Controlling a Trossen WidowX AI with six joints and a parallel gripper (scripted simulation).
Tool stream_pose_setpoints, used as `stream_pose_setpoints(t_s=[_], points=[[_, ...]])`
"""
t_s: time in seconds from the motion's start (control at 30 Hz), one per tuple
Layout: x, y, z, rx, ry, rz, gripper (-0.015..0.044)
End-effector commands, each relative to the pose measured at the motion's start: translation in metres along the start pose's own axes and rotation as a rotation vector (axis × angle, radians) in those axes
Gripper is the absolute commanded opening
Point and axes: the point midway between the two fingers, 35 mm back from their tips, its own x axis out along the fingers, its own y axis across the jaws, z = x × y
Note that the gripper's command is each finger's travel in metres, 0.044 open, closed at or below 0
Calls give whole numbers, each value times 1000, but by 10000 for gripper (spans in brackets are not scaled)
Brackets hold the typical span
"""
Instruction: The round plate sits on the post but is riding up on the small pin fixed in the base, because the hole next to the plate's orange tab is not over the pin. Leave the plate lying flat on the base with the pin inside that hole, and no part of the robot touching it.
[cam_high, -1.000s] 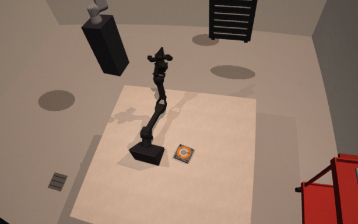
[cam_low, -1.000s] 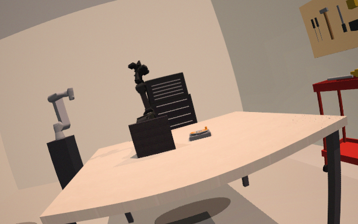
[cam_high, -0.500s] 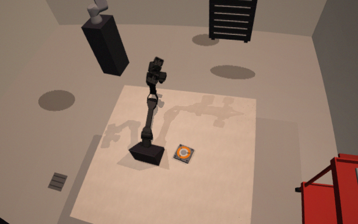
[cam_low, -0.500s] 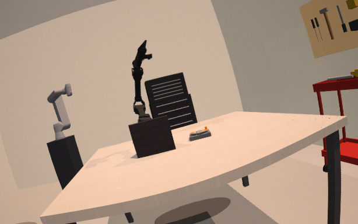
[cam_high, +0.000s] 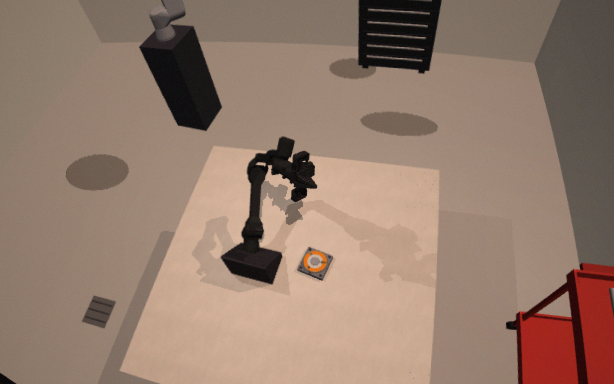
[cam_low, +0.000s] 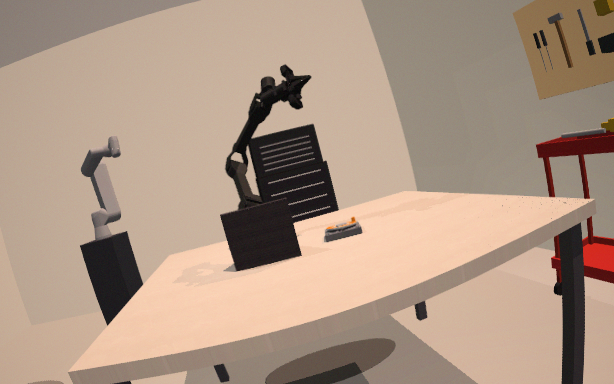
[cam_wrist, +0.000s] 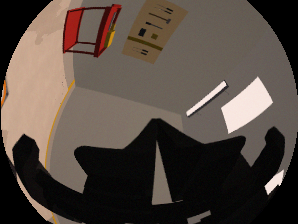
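The round plate (cam_high: 306, 263) (cam_low: 341, 226) shows as an orange ring around a pale middle, with the grey post top (cam_high: 315, 261) at its centre. It sits over the square grey base (cam_high: 320, 276) (cam_low: 344, 234). The orange tab (cam_low: 353, 219) stands up at its right in the exterior view. The plate shows a little above the base there; its exact tilt, the hole and the pin are too small to tell. My gripper (cam_high: 315, 185) (cam_low: 309, 77) (cam_wrist: 155, 122) is shut and empty, fingertips together, high above the table and well away from the plate. Nothing of the robot touches the plate.
The plate and base lie on the pale table (cam_high: 350, 325) (cam_low: 400, 260), beside the dark block (cam_high: 252, 265) (cam_low: 260, 235) that carries my arm. A red cart (cam_high: 550, 345) (cam_low: 575, 147) stands off the table's right side. A grey arm on a dark pedestal (cam_high: 182, 80) (cam_low: 112, 275) stands beyond the table.
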Motion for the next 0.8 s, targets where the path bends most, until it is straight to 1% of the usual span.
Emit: stream_pose_setpoints(t_s=[0.0, 0.07, 0.17, 0.2, 0.23, 0.27, 0.3, 0.37, 0.47, 0.5, 0.53, 0.6, 0.67, 0.7, 0.77], points=[[29, 52, 14, 128, -56, 182, 0], [46, 96, 32, 218, -101, 337, 0], [59, 150, 53, 337, -126, 536, 0], [62, 169, 60, 382, -125, 609, 0], [62, 175, 62, 397, -123, 631, 0], [63, 191, 68, 442, -115, 698, 0], [63, 219, 77, 514, -95, 809, 0], [59, 257, 91, 614, -47, 973, 0], [45, 311, 110, 748, 62, 1213, 0], [43, 315, 112, 758, 73, 1232, 0], [38, 327, 117, 788, 109, 1289, 0], [16, 369, 132, 886, 270, 1495, 0], [-6, 400, 144, 952, 441, 1653, 0], [-16, 411, 148, 973, 516, 1710, 0], [-21, 417, 151, 983, 559, 1739, 0]])
